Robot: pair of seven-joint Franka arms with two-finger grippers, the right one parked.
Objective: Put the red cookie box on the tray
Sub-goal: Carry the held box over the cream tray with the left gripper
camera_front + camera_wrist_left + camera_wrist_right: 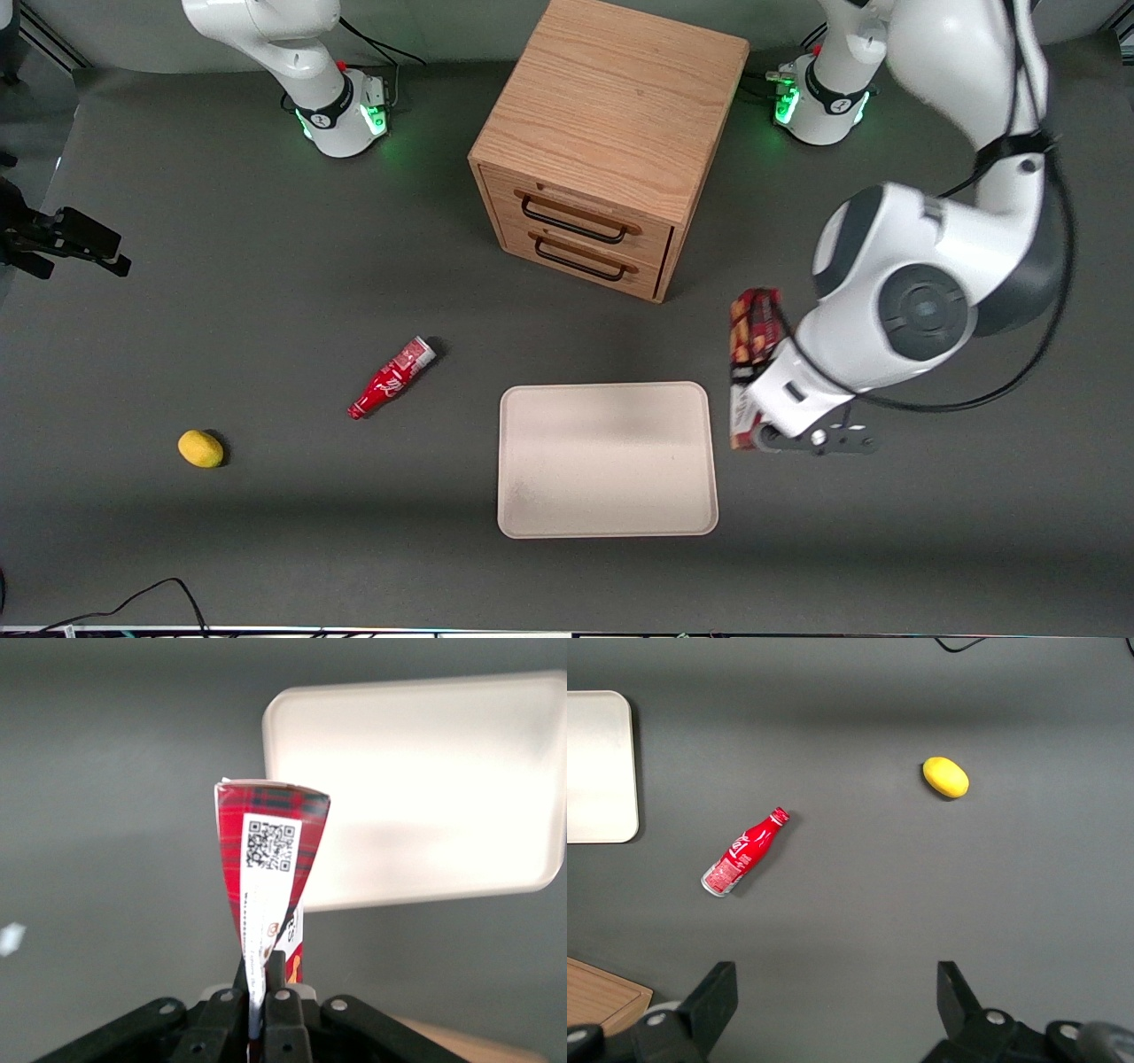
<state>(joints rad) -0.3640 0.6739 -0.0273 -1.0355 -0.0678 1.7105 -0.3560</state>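
The red cookie box [751, 354] hangs in the air beside the tray [607, 459], just off the tray's edge toward the working arm's end of the table. My gripper [769, 436] is shut on the box's middle, the box reaching both toward and away from the front camera. In the left wrist view the box [270, 859] sticks out from between my closed fingers [282, 979], its white QR label facing the camera, with the cream tray [425, 788] lying flat below it. Nothing rests on the tray.
A wooden two-drawer cabinet [602, 142] stands farther from the front camera than the tray. A red soda bottle [392, 377] and a yellow lemon [200, 447] lie toward the parked arm's end of the table.
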